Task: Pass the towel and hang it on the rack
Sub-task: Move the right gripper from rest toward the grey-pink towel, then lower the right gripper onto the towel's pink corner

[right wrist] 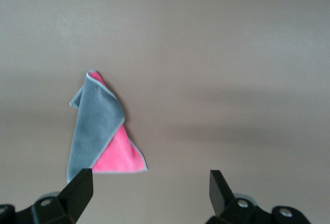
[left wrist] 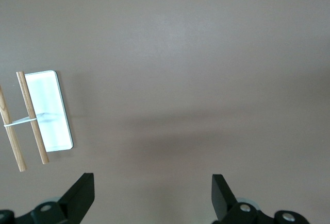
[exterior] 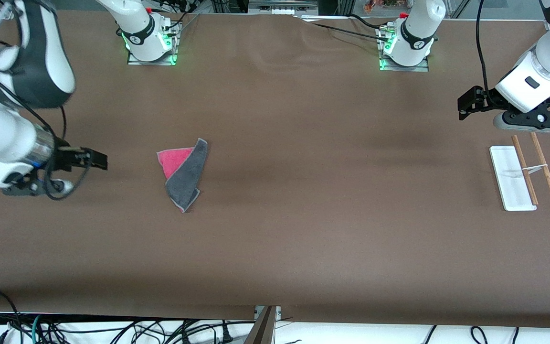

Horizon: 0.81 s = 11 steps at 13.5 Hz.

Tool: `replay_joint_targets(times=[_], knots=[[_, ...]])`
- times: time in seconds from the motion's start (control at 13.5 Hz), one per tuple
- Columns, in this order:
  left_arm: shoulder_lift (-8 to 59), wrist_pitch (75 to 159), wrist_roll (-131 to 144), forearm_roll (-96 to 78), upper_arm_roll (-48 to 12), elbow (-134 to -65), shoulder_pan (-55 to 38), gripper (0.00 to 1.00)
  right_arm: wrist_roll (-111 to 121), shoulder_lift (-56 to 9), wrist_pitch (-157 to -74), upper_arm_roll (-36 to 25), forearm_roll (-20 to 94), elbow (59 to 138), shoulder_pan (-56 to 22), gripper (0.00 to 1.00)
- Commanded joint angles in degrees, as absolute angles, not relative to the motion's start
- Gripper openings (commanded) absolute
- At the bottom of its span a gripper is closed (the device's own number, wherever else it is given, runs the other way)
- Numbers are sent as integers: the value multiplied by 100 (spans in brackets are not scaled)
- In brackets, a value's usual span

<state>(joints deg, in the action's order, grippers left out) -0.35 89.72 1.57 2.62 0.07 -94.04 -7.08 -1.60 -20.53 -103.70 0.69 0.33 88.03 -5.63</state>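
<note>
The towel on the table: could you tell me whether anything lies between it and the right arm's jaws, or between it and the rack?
Nothing visible does. The towel lies folded on bare table, beside the open right gripper. Only bare cloth runs from it to the rack at the left arm's end, where the open left gripper waits.

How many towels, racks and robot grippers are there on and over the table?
Towel: 1
Rack: 1
Grippers: 2, the left gripper open by the rack and the right gripper open by the towel
Total: 4
</note>
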Motion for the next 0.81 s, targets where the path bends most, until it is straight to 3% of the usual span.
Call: replay_joint_targets(times=[0.0, 0.59, 0.74], knots=[[-141, 8912, 123, 325, 9, -9439, -721, 100, -88, -2617, -10729, 53, 149, 8622, -650, 100], [-132, 8903, 123, 325, 9, -9439, -721, 100, 1264, -3489, -11961, 132, 228, 8867, -984, 100], [-141, 8903, 123, 325, 9, -9439, -721, 100, 1799, -3629, -12102, 132, 753, 8973, -967, 100]])
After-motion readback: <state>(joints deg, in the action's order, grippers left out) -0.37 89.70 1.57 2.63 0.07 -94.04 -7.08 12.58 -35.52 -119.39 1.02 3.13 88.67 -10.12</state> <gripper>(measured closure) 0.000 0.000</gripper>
